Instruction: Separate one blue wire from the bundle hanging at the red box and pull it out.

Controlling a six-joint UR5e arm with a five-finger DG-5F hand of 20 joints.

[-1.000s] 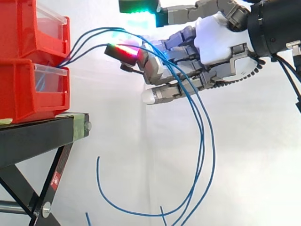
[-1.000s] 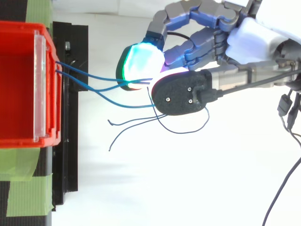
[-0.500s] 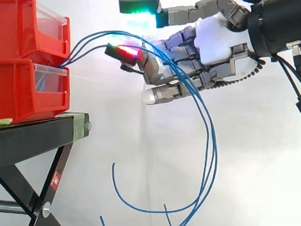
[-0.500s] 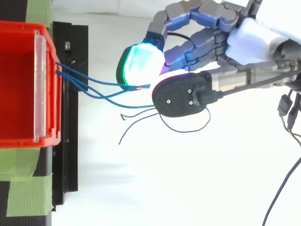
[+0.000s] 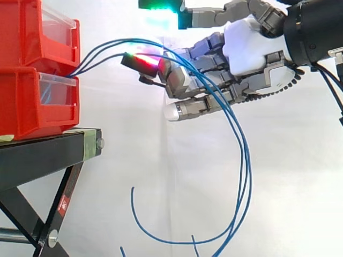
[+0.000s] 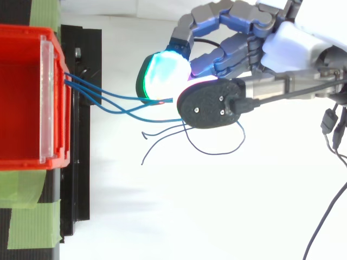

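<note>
Three blue wires [image 5: 107, 45] leave the gap between the two stacked red bins [image 5: 27, 101] and arc to the right. They pass over my hand [image 5: 246, 45], then hang down in a long loop [image 5: 244, 176] whose loose ends curl back left near the bottom. In the top view the wires [image 6: 103, 100] run from the red bin [image 6: 21, 108] into the narrow gap between a green-glowing fingertip [image 6: 162, 76] and the thumb [image 6: 211, 105]. The fingers are curled, and a pad glowing red [image 5: 140, 60] presses at the wires. How many wires are pinched is hidden.
The bins stand on a black stand [image 5: 48, 155] with slanted legs, at the left. Green tape [image 6: 27, 216] marks the stand's top. A white curtain lies behind and below; the space under my hand holds just the dangling wire ends.
My hand has stayed almost still. The wires' arc has tightened, and the loose ends below have swung to the right.
</note>
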